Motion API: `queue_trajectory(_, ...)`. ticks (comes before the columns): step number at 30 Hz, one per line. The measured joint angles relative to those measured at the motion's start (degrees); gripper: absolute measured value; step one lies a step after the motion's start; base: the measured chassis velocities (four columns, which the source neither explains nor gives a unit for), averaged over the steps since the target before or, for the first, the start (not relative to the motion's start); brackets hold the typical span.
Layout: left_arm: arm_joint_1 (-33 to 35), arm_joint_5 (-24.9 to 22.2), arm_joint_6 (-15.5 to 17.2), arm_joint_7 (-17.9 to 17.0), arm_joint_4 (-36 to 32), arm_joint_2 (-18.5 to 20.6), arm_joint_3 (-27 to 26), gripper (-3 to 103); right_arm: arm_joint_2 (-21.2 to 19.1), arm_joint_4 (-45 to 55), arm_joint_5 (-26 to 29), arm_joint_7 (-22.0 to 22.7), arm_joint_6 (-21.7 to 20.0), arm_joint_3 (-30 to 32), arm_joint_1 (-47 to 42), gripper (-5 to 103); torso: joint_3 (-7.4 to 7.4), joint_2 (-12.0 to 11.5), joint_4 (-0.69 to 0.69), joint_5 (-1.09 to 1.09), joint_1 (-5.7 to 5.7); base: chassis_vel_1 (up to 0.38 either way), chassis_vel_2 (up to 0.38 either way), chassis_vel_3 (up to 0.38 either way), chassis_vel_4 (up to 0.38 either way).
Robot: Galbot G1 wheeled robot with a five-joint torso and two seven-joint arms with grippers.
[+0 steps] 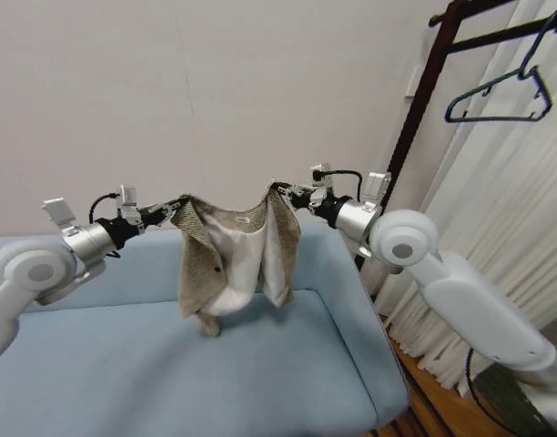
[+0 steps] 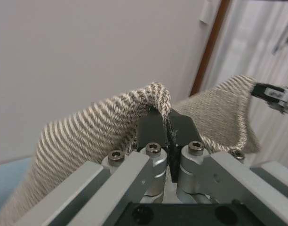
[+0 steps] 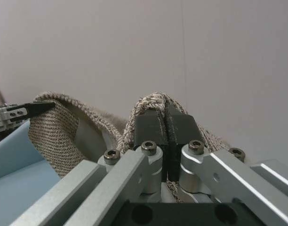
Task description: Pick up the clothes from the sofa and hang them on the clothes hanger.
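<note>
Both shoulder edges of a beige herringbone-woven jacket (image 1: 226, 259) with cream lining are pinched: the left gripper (image 1: 176, 210) has its fingers clenched on one, the right gripper (image 1: 279, 190) on the other. The garment hangs spread between them above the light blue sofa (image 1: 115, 382), its hem low near the seat. A black wire hanger (image 1: 497, 98) hangs on a dark rack (image 1: 413, 123) up to the right, well apart, with a white curtain behind.

Head view wide; wrists close on garment (image 1: 231, 259)

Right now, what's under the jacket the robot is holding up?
The blue sofa lies under the jacket, which hangs between the left gripper and right gripper. The patch of sofa back behind it is covered.
</note>
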Motion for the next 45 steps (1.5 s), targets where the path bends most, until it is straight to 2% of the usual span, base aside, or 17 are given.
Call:
queue_trajectory(4, 5.5, -3.8, 0.2, -0.6, -7.5, 2.8, -6.7, 1, -5.9, 4.8, 8.9, 0.4, -1.5, 1.2, 2.1, 0, -0.01, 0.0, -0.03, -0.04, -0.02, 0.0, 0.0, 0.0, 0.0)
queue_trajectory(5, 5.5, -3.8, 0.2, -0.6, -7.5, 2.8, -6.7, 1, -5.9, 4.8, 8.9, 0.4, -1.5, 1.2, 2.1, 0, -0.01, 0.0, -0.03, -0.04, -0.02, 0.0, 0.0, 0.0, 0.0)
queue_trajectory(10, 3.0, -8.5, 0.1, -0.1, -14.1, 7.2, -12.7, 1, -17.5, 11.3, 23.9, -0.2, -3.8, 6.1, 8.2, 0, -0.01, 0.0, -0.02, -0.02, -0.02, 0.0, 0.0, 0.0, 0.0)
queue_trajectory(11, 3.0, -8.5, 0.1, -0.1, -14.1, 7.2, -12.7, 1, -17.5, 11.3, 23.9, -0.2, -3.8, 6.1, 8.2, 0, -0.01, 0.0, -0.02, -0.02, -0.02, 0.0, 0.0, 0.0, 0.0)
queue_trajectory(14, -0.6, -12.7, 0.6, -0.4, -16.7, 9.4, -13.9, 1, -27.7, 17.3, 31.7, -0.5, -3.5, 10.7, 8.1, 0, -0.02, 0.0, -0.1, -0.01, -0.03, 0.0, 0.0, 0.0, 0.0)
queue_trajectory(17, 0.6, -15.3, 1.8, -2.0, -18.2, 10.1, -17.4, 1, -30.8, 19.3, 35.0, -0.1, -3.3, 12.1, 8.1, 0, -0.02, 0.0, -0.1, 0.01, -0.03, 0.0, 0.0, 0.0, 0.0)
queue_trajectory(20, 3.0, -18.6, 4.6, -8.7, -20.0, 8.5, -19.3, 1, -32.6, 21.8, 37.1, 1.7, -3.3, 12.5, 7.1, 0, -0.02, 0.0, -0.04, -0.02, -0.04, 0.0, 0.0, 0.0, 0.0)
queue_trajectory(21, 3.1, -18.7, 4.7, -9.1, -20.0, 8.3, -19.3, 1, -32.5, 21.9, 37.0, 1.9, -3.3, 12.4, 6.9, 0, -0.02, 0.0, -0.03, -0.03, -0.04, 0.0, 0.0, 0.0, 0.0)
queue_trajectory(22, 5.0, -19.3, 6.5, -16.3, -20.1, 5.2, -17.6, 1, -31.0, 22.7, 34.1, 4.6, -4.1, 11.1, 4.3, 0, 0.0, 0.0, -0.03, -0.05, -0.03, 0.0, 0.0, 0.0, 0.0)
queue_trajectory(23, 5.0, -19.3, 6.5, -16.3, -20.1, 5.2, -17.6, 1, -31.0, 22.7, 34.1, 4.6, -4.1, 11.1, 4.3, 0, 0.0, 0.0, -0.03, -0.05, -0.03, 0.0, 0.0, 0.0, 0.0)
queue_trajectory(24, 6.5, -19.3, 7.3, -20.6, -19.9, 3.1, -16.0, 1, -29.4, 22.8, 31.4, 6.7, -4.7, 10.3, 1.9, 0, 0.01, 0.0, -0.02, -0.04, -0.02, 0.0, 0.0, 0.0, 0.0)
queue_trajectory(26, 10.5, -17.8, 9.1, -24.3, -18.7, -0.7, -14.2, 1, -26.8, 22.4, 26.7, 9.0, -5.8, 9.9, -3.4, 0, 0.02, 0.0, -0.04, -0.06, 0.0, 0.0, 0.0, 0.0, 0.0)
queue_trajectory(30, 19.5, -11.9, 10.0, -24.5, -17.2, -6.0, -12.2, 1, -23.2, 20.3, 13.4, 7.6, -6.0, 9.5, -17.0, 0, 0.02, 0.0, -0.01, -0.02, 0.01, 0.0, 0.0, 0.0, 0.0)
queue_trajectory(34, 23.5, -0.1, 8.8, -23.3, -9.0, -12.5, -2.0, 1, -15.4, 14.3, -3.4, 3.0, -4.3, 6.0, -31.1, 0, 0.01, 0.0, -0.03, 0.02, -0.01, 0.0, 0.0, 0.0, 0.0)
queue_trajectory(35, 23.5, -0.1, 8.8, -23.3, -9.0, -12.5, -2.0, 1, -15.4, 14.3, -3.4, 3.0, -4.3, 6.0, -31.1, 0, 0.01, 0.0, -0.03, 0.02, -0.01, 0.0, 0.0, 0.0, 0.0)
queue_trajectory(40, 13.2, 13.0, 2.4, -22.6, 6.8, -19.4, 14.7, 1, -6.7, 1.3, -17.6, -3.0, 0.3, 0.0, -31.9, 0, 0.02, 0.0, -0.02, -0.05, 0.0, 0.0, 0.0, 0.0, 0.0)
queue_trajectory(45, 4.0, 19.2, -1.9, -20.8, 17.8, -24.0, 23.5, 1, -2.5, -7.8, -25.1, -6.8, 4.4, -2.3, -28.7, 0, 0.02, 0.0, -0.06, -0.03, 0.01, 0.0, 0.0, 0.0, 0.0)
